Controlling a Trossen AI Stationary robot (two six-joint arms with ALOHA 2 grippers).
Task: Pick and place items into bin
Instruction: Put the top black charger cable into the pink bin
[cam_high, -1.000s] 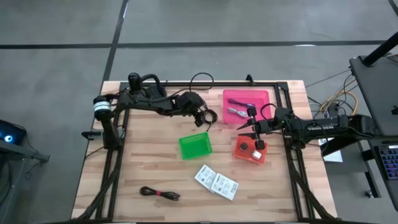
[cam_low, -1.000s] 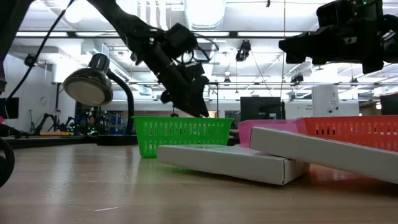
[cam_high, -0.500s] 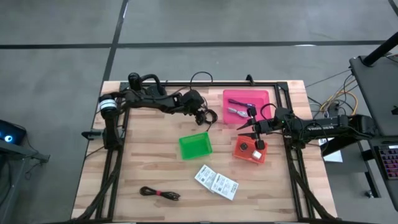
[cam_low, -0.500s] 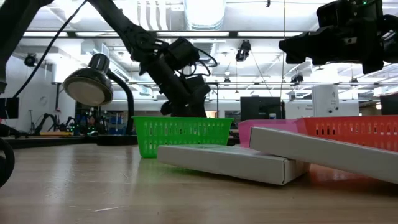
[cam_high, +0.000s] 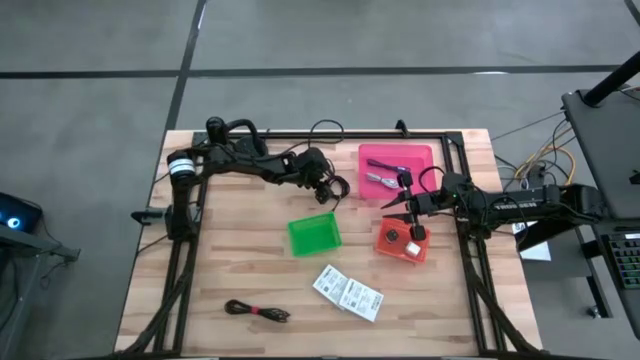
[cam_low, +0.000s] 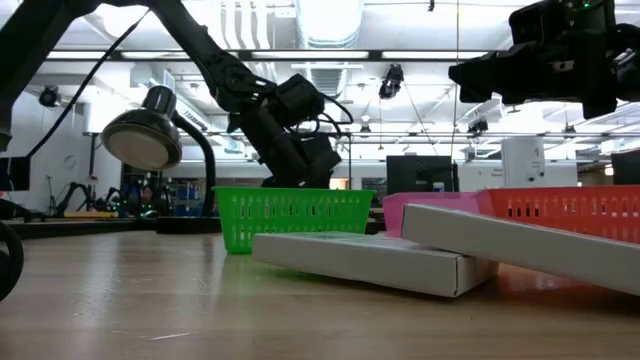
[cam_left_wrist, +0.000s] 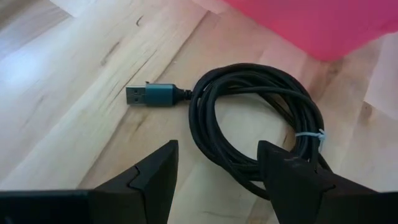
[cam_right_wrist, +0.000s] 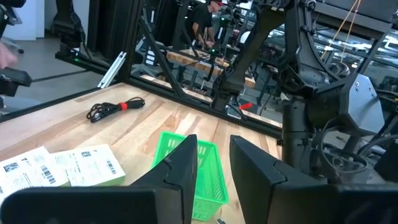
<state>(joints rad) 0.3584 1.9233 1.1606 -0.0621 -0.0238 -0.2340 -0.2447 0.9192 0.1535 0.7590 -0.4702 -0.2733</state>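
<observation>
Surface: one wooden surface (cam_high: 240, 270) carrying three bins, two packets and two visible cable coils.
Bins: three. One green bin (cam_high: 314, 235) near the middle; one pink bin (cam_high: 420, 158) toward the far right; one orange-red bin (cam_high: 385, 245) just in front of the pink bin.
White flat packets: two (cam_high: 348, 292), one partly resting on the other, lying in front of the green bin and orange-red bin.
Black-red cable: one (cam_high: 258, 311), coiled, at the near left part of the surface, well apart from both arms.
Black coiled cable: one (cam_left_wrist: 255, 127), bundled with a pale tie, USB plug (cam_left_wrist: 149, 96) sticking out to one side. It lies on the surface just beside the pink bin's left edge.
Pink bin contents: small silver and dark pieces (cam_high: 385, 178); the count cannot be told.
Left gripper: (cam_high: 325, 183) lowered over the black coiled cable. Fingers (cam_left_wrist: 155, 180) spread apart, holding nothing. In the left wrist view one finger is outside the coil on the plug side; the other overlaps the coil's near edge. Contact cannot be told.
Right gripper: (cam_high: 408, 213) above the orange-red bin. Fingers (cam_right_wrist: 180, 165) slightly apart in the right wrist view, nothing between them.
</observation>
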